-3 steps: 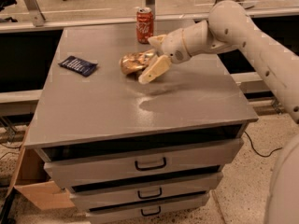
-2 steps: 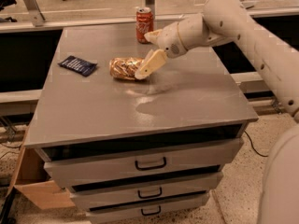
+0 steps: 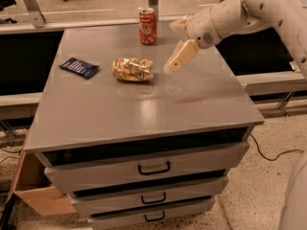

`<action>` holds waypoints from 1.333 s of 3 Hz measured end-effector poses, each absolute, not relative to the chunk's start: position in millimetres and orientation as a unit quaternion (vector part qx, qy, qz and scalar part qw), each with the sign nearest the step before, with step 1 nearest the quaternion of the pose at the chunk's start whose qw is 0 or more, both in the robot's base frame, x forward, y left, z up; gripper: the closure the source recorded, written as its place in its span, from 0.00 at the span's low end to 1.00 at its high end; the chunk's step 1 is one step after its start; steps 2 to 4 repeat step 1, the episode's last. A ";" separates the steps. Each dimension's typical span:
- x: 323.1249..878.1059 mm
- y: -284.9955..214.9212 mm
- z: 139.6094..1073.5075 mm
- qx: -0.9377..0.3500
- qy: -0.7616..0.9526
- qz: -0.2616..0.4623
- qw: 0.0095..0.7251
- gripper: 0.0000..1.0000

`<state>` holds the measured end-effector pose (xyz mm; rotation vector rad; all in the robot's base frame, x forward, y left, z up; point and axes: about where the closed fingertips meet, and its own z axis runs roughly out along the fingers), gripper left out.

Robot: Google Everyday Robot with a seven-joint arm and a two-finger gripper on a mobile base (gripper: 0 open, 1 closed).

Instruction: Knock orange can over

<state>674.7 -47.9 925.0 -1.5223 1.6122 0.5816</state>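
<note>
The orange can [image 3: 133,69], golden with a mottled cream-and-brown pattern, lies on its side on the grey cabinet top [image 3: 144,109], left of centre. My gripper [image 3: 171,48] hangs a little above the top, just right of the can and apart from it. It is open and empty, with one cream finger [image 3: 181,56] pointing down-left toward the can. A red can [image 3: 147,26] with white script stands upright at the back edge, behind the orange can.
A dark blue packet [image 3: 79,67] lies flat at the left of the top. The cabinet has several drawers with black handles [image 3: 154,168] below. A cardboard box [image 3: 33,190] sits on the floor at the lower left. A cable runs across the floor at the right.
The gripper has drawn back to the right and slightly up, away from the orange can. The can, lying on its side, shifted left and now rests clear of the finger.
</note>
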 end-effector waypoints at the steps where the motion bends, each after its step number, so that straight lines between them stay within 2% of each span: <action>1: 672.3 -43.3 922.0 -0.609 0.639 0.237 0.406 0.00; 4: 672.3 -43.3 922.0 -0.609 0.639 0.237 0.406 0.00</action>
